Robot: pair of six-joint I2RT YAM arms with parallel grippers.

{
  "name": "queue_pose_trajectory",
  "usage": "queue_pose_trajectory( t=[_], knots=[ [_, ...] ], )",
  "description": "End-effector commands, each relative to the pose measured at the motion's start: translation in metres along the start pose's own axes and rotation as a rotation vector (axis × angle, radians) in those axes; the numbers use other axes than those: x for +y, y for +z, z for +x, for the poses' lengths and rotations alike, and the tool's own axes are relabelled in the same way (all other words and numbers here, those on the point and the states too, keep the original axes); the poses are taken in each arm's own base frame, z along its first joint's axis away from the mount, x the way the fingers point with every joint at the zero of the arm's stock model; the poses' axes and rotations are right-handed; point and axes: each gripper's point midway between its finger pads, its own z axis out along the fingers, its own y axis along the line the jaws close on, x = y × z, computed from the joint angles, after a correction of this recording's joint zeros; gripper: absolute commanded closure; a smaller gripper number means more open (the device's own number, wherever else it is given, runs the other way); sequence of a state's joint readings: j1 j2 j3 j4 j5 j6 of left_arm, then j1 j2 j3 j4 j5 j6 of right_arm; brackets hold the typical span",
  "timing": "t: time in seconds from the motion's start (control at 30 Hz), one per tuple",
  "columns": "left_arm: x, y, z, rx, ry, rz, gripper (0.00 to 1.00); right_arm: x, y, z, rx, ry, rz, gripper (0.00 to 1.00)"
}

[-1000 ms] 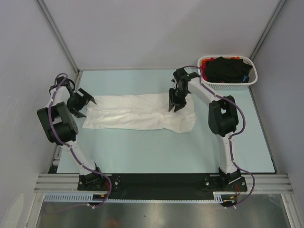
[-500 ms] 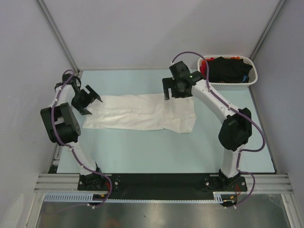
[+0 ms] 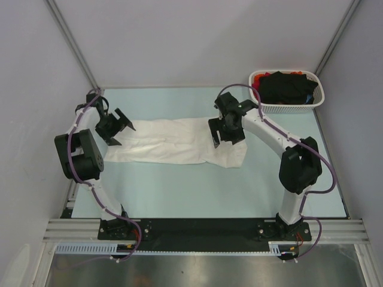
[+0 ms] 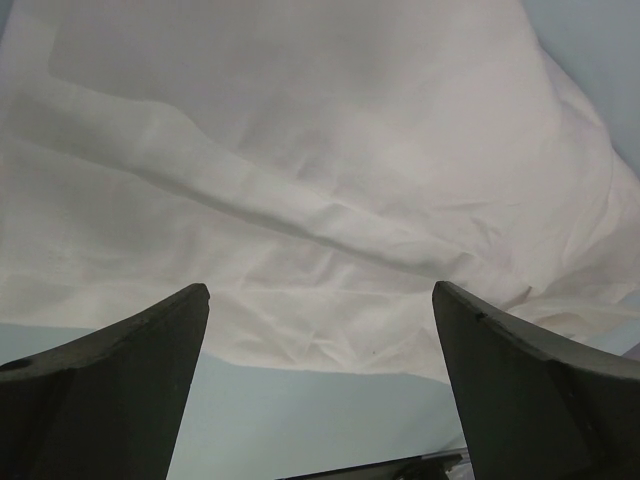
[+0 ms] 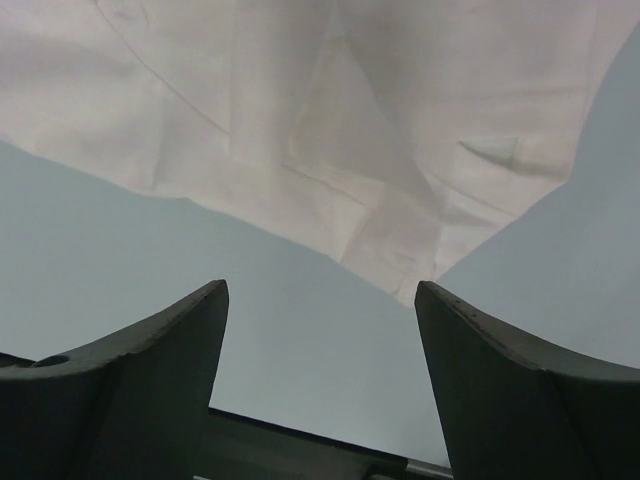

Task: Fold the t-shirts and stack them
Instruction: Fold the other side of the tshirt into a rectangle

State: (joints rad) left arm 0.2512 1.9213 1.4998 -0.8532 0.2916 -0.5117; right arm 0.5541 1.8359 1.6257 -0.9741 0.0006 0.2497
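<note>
Early days in this one. The white t-shirt is out on the bench, lying well to the left of the basket as a long, rumpled band, with one end toward the basket and the other stretching away from it. It looks narrowed lengthwise, maybe a first fold, though from the creases I cannot say for certain. It is certainly not a neat, compact packet yet.

At the end nearest the basket, the right gripper hangs just over the shirt's edge. Its jaws stand wide apart with nothing between them, only bare bench and a corner of white cloth below. At the end farthest from the basket, the left gripper is spread to its full width too, poised over wrinkled fabric and holding nothing. So no cloth is pinched on either side right now.

Inside the basket a black shirt is heaped on top, and a bit of red shirt peeks out at the side nearest the white one. Neither has been handled, by the look of it. No stack exists anywhere.

My read is that one shirt is partway folded, its cross folds are to come, and at least two more garments are waiting. Most of the job lies ahead.
</note>
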Motion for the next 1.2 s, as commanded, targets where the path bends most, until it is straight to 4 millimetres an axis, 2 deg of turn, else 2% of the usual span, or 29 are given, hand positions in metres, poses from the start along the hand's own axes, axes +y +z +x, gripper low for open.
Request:
queue_pose_trajectory(
  t=[0.0,0.1,0.2,0.4,0.57,0.73,0.83,0.97,1.07,1.17],
  knots=[
    [-0.010,0.001,0.004,0.018,0.050,0.012,0.00,0.020,0.001,0.008,0.014,-0.048,-0.046,0.20],
    [-0.008,0.005,0.007,0.031,0.051,0.004,0.00,0.028,0.013,0.013,0.045,-0.052,-0.071,0.21],
    [-0.008,0.006,0.009,0.036,0.057,0.002,0.00,0.034,0.028,0.018,0.080,-0.062,-0.084,0.27],
    [-0.007,0.004,0.010,0.034,0.068,-0.003,0.00,0.029,0.063,0.018,0.118,-0.059,-0.042,0.27],
    [-0.007,0.003,0.011,0.039,0.068,-0.002,0.00,0.039,0.076,-0.009,0.071,-0.057,-0.069,0.28],
    [-0.005,0.003,0.012,0.040,0.073,-0.010,0.00,0.042,0.089,-0.019,0.068,-0.062,-0.072,0.31],
    [-0.003,0.004,0.013,0.043,0.070,-0.016,0.00,0.043,0.095,-0.020,0.071,-0.060,-0.082,0.43],
    [-0.001,0.006,0.014,0.049,0.069,-0.023,0.00,0.042,0.097,-0.022,0.078,-0.051,-0.080,0.82],
    [-0.001,0.007,0.013,0.048,0.067,-0.026,0.00,0.040,0.087,-0.027,0.062,-0.051,-0.073,0.97],
    [0.000,0.008,0.013,0.049,0.065,-0.029,0.00,0.038,0.075,-0.035,0.040,-0.047,-0.072,1.00]
  ],
)
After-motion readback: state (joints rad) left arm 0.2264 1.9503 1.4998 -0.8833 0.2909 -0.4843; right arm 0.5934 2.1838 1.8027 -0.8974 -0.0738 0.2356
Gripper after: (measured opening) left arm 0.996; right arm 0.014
